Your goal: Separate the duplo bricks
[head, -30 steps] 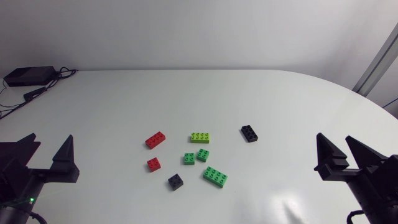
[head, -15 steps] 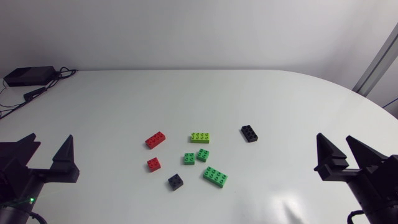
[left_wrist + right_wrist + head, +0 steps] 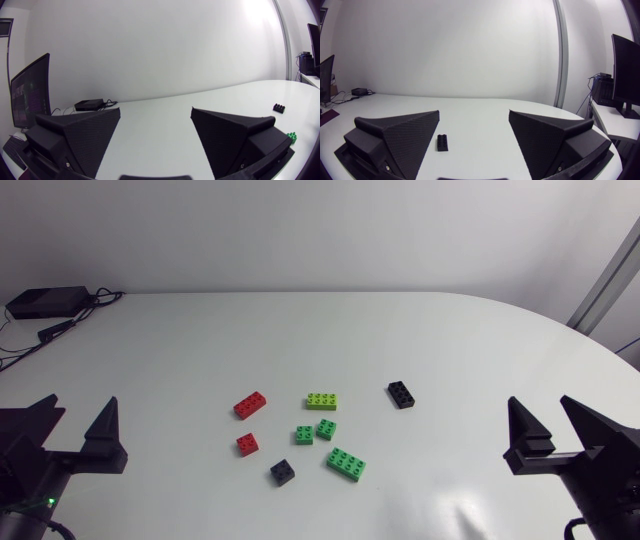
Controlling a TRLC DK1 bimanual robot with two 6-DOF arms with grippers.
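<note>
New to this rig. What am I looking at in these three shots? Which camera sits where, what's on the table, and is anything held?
This is a robot with two arms at a white table. One picture comes from a fixed camera overhead. It shows the left gripper at one side and the right gripper at the other. The other two pictures come from a camera on each arm's wrist, looking out between that arm's two black wedge fingers.

Both grippers are open and hold nothing.

Eight toy bricks lie between the arms: a long red brick, a small red brick, a lime brick, two small green bricks close together, a larger green brick, a long black brick and a small black brick.
</note>
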